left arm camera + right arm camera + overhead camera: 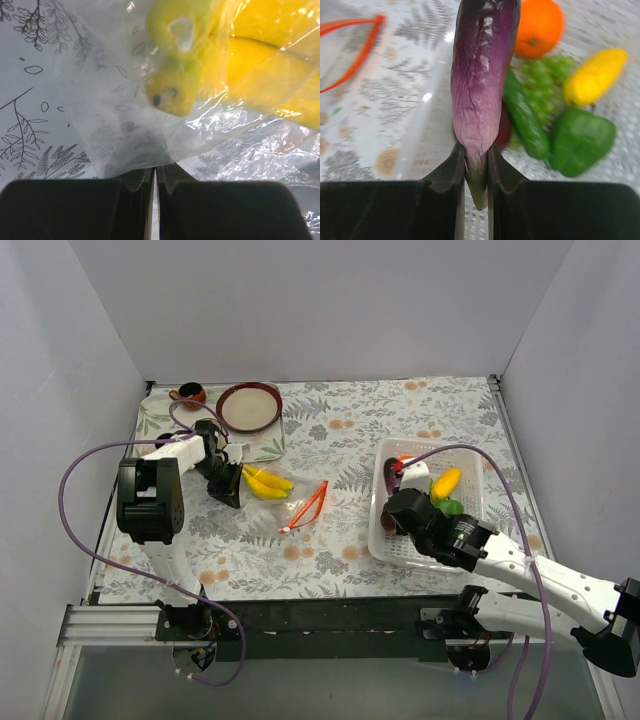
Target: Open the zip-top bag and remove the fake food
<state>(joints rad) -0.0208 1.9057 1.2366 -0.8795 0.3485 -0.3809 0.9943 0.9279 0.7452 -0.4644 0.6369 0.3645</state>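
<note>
Left gripper (154,176) is clamped on the edge of the clear bag (115,120). The bag lies on the tabletop (340,440) with the bananas (240,60) inside and its orange zip strip (305,505) spread in a V. Right gripper (476,167) is pinched on the stem end of the eggplant (482,75), over the left side of the white basket (378,525). An orange (538,27), corn (595,75) and a green pepper (582,140) sit in the basket.

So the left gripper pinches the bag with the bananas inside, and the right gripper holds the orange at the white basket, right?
Not quite. The right gripper is shut on the purple eggplant, not the orange, which lies in the white basket; the right wrist view shows it. The left gripper does pinch the zip-top bag with the bananas inside.
</note>
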